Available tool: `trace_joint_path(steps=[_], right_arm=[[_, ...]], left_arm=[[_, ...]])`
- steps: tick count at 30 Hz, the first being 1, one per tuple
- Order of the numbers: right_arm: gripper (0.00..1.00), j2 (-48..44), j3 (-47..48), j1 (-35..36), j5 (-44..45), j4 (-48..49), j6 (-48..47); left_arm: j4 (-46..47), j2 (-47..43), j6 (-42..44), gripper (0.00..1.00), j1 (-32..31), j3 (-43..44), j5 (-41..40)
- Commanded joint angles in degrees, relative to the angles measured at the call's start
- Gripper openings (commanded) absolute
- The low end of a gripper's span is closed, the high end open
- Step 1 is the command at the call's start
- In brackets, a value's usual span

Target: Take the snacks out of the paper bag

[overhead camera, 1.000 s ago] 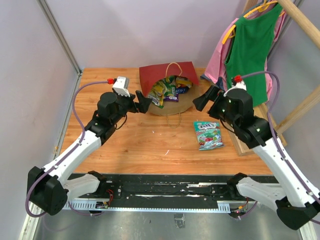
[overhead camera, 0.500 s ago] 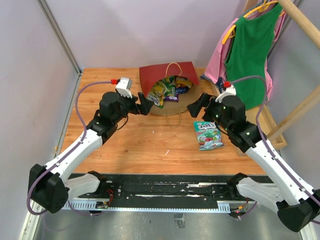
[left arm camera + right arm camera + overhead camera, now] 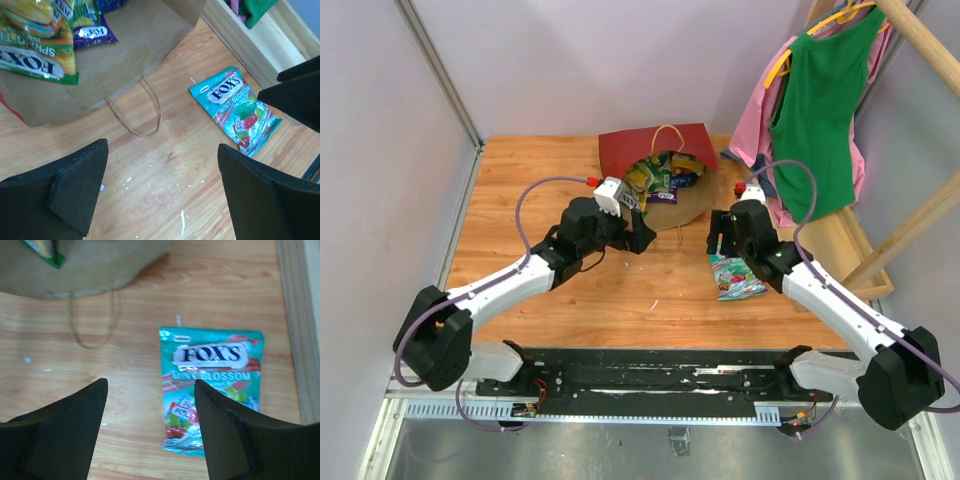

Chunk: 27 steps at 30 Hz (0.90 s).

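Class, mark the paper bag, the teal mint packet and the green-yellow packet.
paper bag (image 3: 630, 150), top view, red outer panel.
teal mint packet (image 3: 212, 355), right wrist view, its logo.
green-yellow packet (image 3: 35, 52), left wrist view, printed front.

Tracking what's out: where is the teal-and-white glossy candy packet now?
Top view: the teal-and-white candy packet lies on the wooden table, right of the red paper bag, beneath the right gripper.

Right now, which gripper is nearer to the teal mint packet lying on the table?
Right. The right gripper hangs just beside the teal mint packet; the left gripper sits farther left, in front of the paper bag.
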Motion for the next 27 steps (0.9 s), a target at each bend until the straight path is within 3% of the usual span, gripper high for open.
trace_joint_path(steps=[1,7,14,18,27], right_arm=[[0.69,1.01,-6.86,-5.34,-0.7,3.64,0.92],[0.67,6.33,-12.26,-12.19,-7.07,7.22,1.64],[0.66,10.39,-13.59,-13.52,-8.01,9.38,2.93],[0.67,7.65,-13.62,-13.7,-9.2,9.24,3.96],[0.68,-4.23,-15.04,-13.64,-8.17,7.85,1.87]], left_arm=[[9.69,2.84,-5.33,0.93,-0.29,-1.51,2.33],[10.95,9.7,-5.15,0.86,-1.14,2.9,-2.3],[6.32,20.36,2.99,0.85,-6.78,10.52,-26.65],[7.38,27.39,9.89,0.84,-9.58,15.79,-39.0],[10.0,37.53,18.05,0.78,-9.78,25.04,-47.82]])
